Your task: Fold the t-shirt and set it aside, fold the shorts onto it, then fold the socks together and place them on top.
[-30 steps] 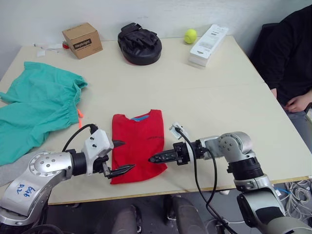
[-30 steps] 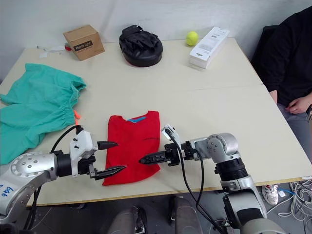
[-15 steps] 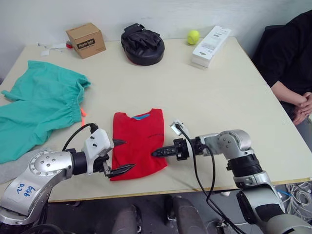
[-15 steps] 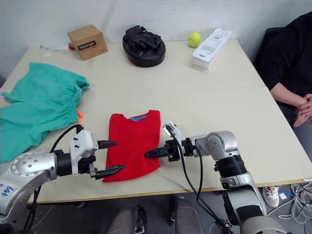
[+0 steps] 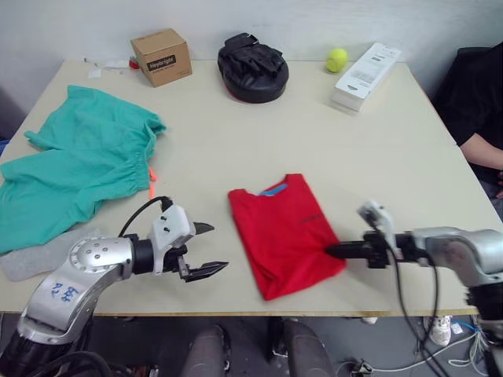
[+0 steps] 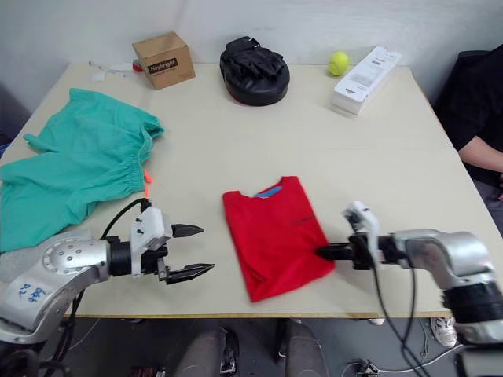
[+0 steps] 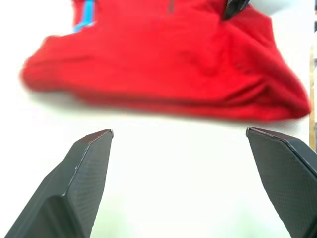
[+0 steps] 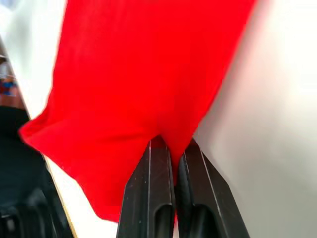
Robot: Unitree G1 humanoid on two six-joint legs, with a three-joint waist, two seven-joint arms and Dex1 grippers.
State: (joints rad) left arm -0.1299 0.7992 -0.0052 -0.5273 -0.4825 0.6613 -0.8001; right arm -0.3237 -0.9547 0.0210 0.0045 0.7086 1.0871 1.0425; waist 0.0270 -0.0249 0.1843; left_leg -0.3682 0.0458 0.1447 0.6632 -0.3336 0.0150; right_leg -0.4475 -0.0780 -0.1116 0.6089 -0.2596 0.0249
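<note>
With its fingers pinched on the folded t-shirt's (image 5: 284, 234) right edge, right tool (image 5: 334, 251) grips it at the surface's (image 5: 236, 133) front; left tool (image 5: 211, 248) wide open, just beside shirt.

Folded red t-shirt (image 5: 284, 232) between grippers, right gripper (image 5: 330, 251) pinching its right edge, left gripper (image 5: 211, 249) spread, apart from shirt, teal shorts (image 5: 75, 173) beyond left gripper

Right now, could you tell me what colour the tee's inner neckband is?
Blue; the tee's neckband shows best in the left eye view.
</note>
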